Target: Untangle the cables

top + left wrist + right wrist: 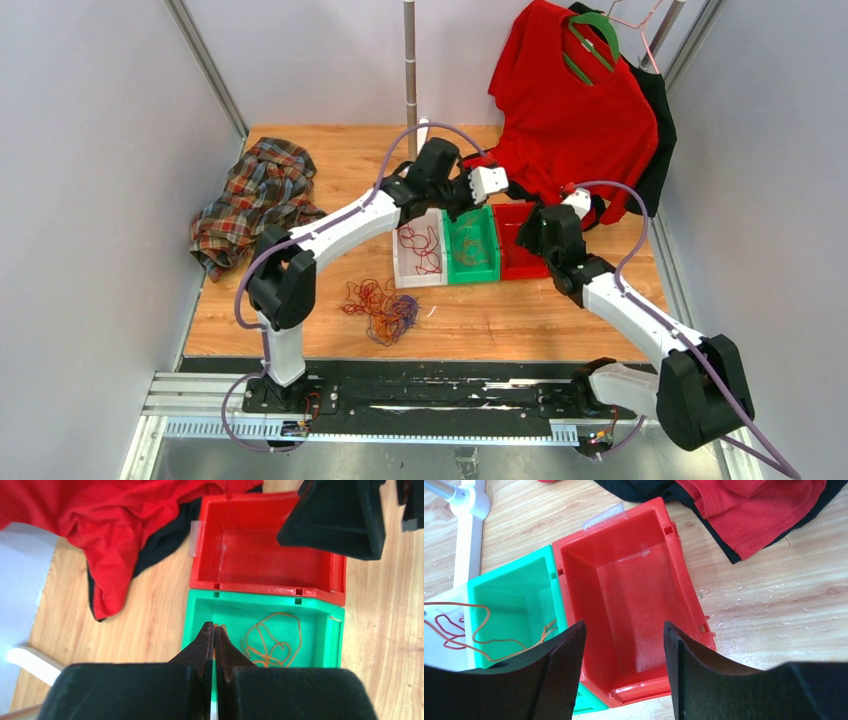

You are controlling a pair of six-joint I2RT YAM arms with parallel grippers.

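Top external view: cables [380, 310] lie in the white bin [420, 281], the green bin [472, 277] and heaped on the table [560, 310], left gripper [214, 626] closed above the green bin, right gripper [624, 627] part open above the red bin [634, 595].

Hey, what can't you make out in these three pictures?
Top view: how the loops in the cable pile interlock; strands too thin.
Left wrist view: whether the shut left hand pinches a strand; near end of the green bin hidden behind it.
Right wrist view: part of the green bin hidden by the open right hand; white bin cut off by the left edge.
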